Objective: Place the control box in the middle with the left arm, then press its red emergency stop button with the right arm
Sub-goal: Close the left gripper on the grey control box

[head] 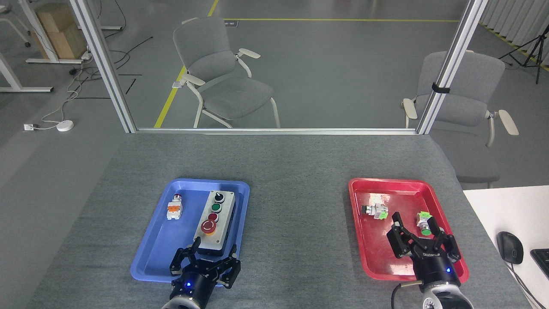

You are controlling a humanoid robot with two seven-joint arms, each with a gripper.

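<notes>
The control box (215,223), light grey on a black base, lies lengthwise in the right half of the blue tray (150,257). Its top carries a black knob, a green button, a small red button and the big red emergency stop button (208,227) nearest me. My left gripper (212,250) hovers open just in front of the box's near end, one finger to each side of it, holding nothing. My right gripper (415,223) stands open over the near part of the red tray (386,262), also holding nothing.
A small loose push-button part (174,208) lies in the blue tray's left half. The red tray holds a black-headed part (374,210) and a green-headed part (424,223) beside my right gripper's finger. A white desk with a mouse (509,247) is at the right.
</notes>
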